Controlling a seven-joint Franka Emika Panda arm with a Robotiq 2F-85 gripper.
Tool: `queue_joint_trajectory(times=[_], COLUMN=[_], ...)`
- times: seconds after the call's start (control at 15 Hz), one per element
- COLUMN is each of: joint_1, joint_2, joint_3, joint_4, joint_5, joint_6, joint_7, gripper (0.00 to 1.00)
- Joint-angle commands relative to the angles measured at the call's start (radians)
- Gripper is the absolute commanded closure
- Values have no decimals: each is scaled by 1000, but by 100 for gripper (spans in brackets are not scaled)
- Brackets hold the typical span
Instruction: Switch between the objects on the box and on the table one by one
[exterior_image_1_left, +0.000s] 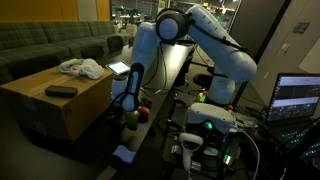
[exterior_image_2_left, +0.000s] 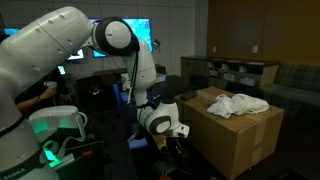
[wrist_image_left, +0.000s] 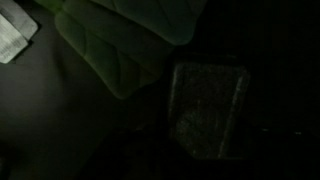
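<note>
in an exterior view, your arm folds down from its base and sets the gripper low over the black table, just beside the near wall of the cardboard box. a red roundish piece sits right by it. that looks like the item you are going for, the table's share of the swap. up on the box, a white plastic bag and a flat black bar lie apart, likely waiting their turn to come down. a tablet with a lit screen shows at the box's far corner. you cannot tell whether it rests on the lid or on the table beyond. the jaws have closed on something, but you cannot tell whether it is the red piece, because they are dark against a dark top.

in an exterior view, the gripper hangs under the arm, close to the box, with the bag heaped on top. the bar shows as a dark shape on the box's far corner, and a bit of red, likely the red piece, shows at the bottom edge just below the gripper.

the wrist view is nearly black. a dim rectangular shape lies right of centre. a greenish patch sits above it, and a pale scrap is cut off at the left edge. neither finger shows, nor what sits between them.
</note>
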Motion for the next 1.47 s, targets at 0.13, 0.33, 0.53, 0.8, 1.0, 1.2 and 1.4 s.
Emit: queue_joint_trajectory(times=[0.13, 0.33, 0.53, 0.8, 1.0, 1.2, 1.4], joint_1=[44, 80, 132, 235, 265, 254, 224], joint_2=[-99, -185, -302, -454, -565, -640, -652], joint_3=[-14, -23, -50, -125, -141, -113, -75], joint_4=[-84, -145, -204, -221, -201, -139, -41], joint_5=[28, 22, 3, -68, -171, -265, -334], joint_6=[-51, -127, -247, -455, -611, -745, -830], joint_7=[-20, -8, 19, 122, 224, 331, 387], gripper=[66, 66, 66, 66, 66, 66, 66])
